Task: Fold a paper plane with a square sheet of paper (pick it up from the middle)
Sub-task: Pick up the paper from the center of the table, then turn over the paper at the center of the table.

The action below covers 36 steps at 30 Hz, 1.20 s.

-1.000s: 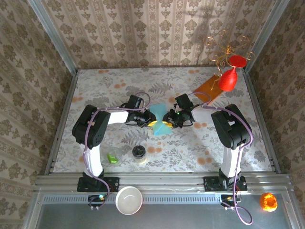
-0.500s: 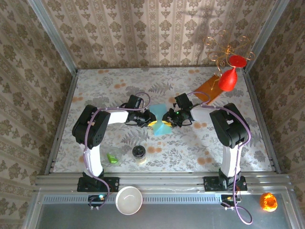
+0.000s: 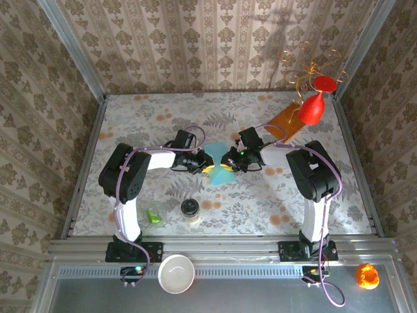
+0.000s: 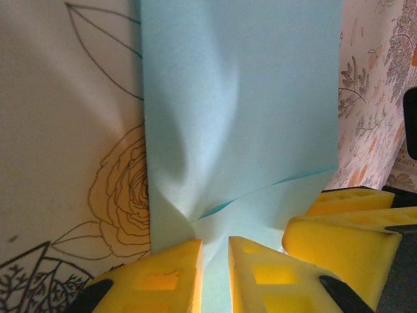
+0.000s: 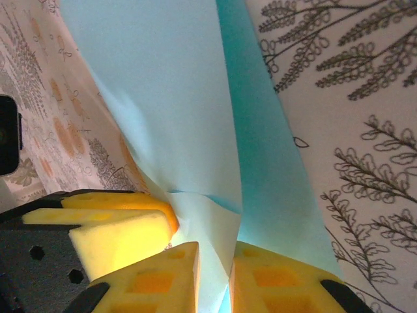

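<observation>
We find the left gripper (image 4: 215,251) and the right gripper (image 5: 214,255) each clamped on the paper sheet (image 3: 219,172), which is bent between them at the middle of the table (image 3: 150,114).

No text, label, brand, number or sign can be read on the paper (image 4: 241,98), the table (image 3: 130,124) or the walls (image 3: 195,45).

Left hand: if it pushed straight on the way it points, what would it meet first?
The blue paper it pinches, then almost at once the right hand facing it; the depth between them is unclear.
</observation>
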Available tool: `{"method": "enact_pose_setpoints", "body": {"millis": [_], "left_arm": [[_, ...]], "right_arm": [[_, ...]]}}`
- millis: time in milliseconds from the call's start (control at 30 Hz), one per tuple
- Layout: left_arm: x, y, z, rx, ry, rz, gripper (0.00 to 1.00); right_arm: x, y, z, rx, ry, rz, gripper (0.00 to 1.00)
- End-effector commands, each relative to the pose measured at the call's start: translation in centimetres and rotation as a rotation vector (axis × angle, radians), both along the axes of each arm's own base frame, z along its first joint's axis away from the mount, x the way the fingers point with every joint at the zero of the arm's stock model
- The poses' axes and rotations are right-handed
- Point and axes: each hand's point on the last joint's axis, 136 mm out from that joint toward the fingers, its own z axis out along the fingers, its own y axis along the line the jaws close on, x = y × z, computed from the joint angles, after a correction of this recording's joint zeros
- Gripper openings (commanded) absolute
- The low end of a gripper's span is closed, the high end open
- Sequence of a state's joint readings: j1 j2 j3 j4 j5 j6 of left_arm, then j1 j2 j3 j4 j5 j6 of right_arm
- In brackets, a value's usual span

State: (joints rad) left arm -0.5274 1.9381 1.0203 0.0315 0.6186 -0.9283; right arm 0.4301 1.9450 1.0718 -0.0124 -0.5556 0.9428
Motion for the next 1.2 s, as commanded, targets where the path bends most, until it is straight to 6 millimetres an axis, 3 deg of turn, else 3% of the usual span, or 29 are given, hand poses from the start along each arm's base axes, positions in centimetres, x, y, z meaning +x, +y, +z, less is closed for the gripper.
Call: {"method": "enact_pose_setpoints", "body": {"millis": [0, 333, 533, 600, 933, 1000, 1167], "left_arm": [[-1.7, 1.7, -3.1, 0.076, 0.101, 0.031, 0.20], [-1.4, 1.9, -2.2, 0.071, 0.082, 0.022, 0.20], [0.1, 2.1, 0.9, 0.014, 0.005, 0.034, 0.22], [0.6, 2.4, 2.5, -0.010, -0.041, 0.051, 0.27], [1.3, 5.0, 9.9, -0.076, -0.270, 0.135, 0.81], [1.3, 4.7, 11.4, -0.143, -0.301, 0.158, 0.86], [1.2, 3.7, 13.7, -0.278, -0.305, 0.180, 0.87]], "right_arm": [[-0.3, 0.6, 0.2, 0.026, -0.016, 0.031, 0.20], [-0.8, 1.3, -0.6, 0.011, -0.024, 0.066, 0.16], [-0.1, 1.3, 0.3, 0.008, -0.075, 0.080, 0.06], [0.4, 1.5, 1.7, 0.019, -0.121, 0.086, 0.05], [2.3, 2.8, 12.3, 0.222, -0.353, 0.125, 0.05], [2.3, 3.0, 14.1, 0.272, -0.375, 0.126, 0.06], [2.5, 3.3, 17.4, 0.379, -0.410, 0.116, 0.06]]}}
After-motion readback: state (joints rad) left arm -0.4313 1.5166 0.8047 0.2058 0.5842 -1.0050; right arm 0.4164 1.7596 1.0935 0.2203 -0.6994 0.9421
